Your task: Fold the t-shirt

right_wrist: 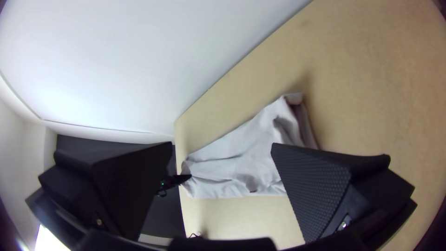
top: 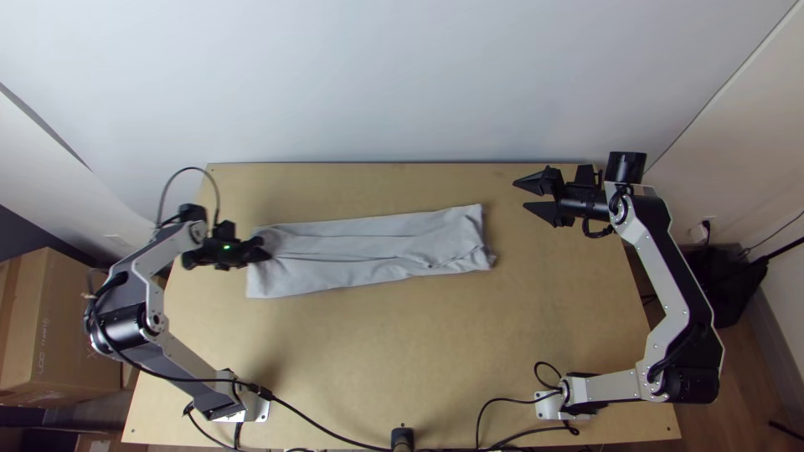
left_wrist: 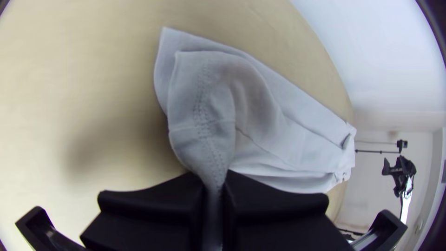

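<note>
Grey t-shirt (top: pixel 368 247): lies in a long, narrow strip across the counter (top: pixel 377 343), a little beyond its middle and running from its left part toward its right

Left gripper (top: pixel 265 251): over the counter's left part, closed on a pinch of the t-shirt near that end of the strip, the cloth gathered between its black fingers

Right gripper (top: pixel 520 194): over the counter's far right part, fingers spread wide with nothing between them, apart from the cloth

Lengthwise folding: looks done, judging by the slim shape and the layered edges

Crosswise folding: seems to be what is left; the strip is at nearly full length, and the left gripper's hold would suit bringing that end over toward the counter's right side

Cloth: soft, thin and matt, with shallow creases along the strip and a more rumpled, uneven end toward the counter's right

Hem stitching (left_wrist: pixel 203 97): a fine dotted line running down toward the pinch

Finger pads (right_wrist: pixel 320 186): broad, dark wedges with a small raised pattern

Counter surface: pale, smooth wood
</note>
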Controlling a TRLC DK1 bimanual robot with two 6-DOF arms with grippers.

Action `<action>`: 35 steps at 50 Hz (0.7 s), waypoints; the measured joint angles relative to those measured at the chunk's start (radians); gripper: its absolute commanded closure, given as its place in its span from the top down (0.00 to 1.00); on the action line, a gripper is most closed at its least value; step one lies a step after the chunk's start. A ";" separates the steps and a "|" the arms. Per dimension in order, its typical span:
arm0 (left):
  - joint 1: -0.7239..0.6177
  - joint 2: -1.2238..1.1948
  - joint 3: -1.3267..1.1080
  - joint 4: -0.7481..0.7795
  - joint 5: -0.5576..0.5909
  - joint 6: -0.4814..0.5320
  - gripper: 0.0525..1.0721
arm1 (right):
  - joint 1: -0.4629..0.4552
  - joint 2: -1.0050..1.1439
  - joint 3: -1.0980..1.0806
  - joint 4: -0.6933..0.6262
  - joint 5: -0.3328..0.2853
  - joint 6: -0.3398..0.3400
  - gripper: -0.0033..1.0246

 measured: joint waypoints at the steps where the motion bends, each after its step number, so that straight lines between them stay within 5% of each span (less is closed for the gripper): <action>1: 0.029 -0.006 0.004 -0.025 -0.002 0.016 0.02 | 0.000 0.000 0.000 -0.001 0.000 0.000 0.95; 10: 0.237 -0.018 0.101 -0.223 -0.011 0.168 0.02 | 0.000 -0.003 -0.008 0.000 0.000 0.000 0.95; 17: 0.269 -0.070 0.194 -0.382 -0.018 0.219 0.02 | 0.000 -0.005 -0.015 0.000 0.000 0.000 0.95; 26: 0.124 -0.187 0.275 -0.460 -0.018 0.174 0.02 | 0.000 -0.019 -0.021 0.000 0.000 0.000 0.95; 35: -0.157 -0.206 0.367 -0.457 -0.035 0.002 0.02 | 0.000 -0.036 -0.021 0.000 0.000 0.000 0.95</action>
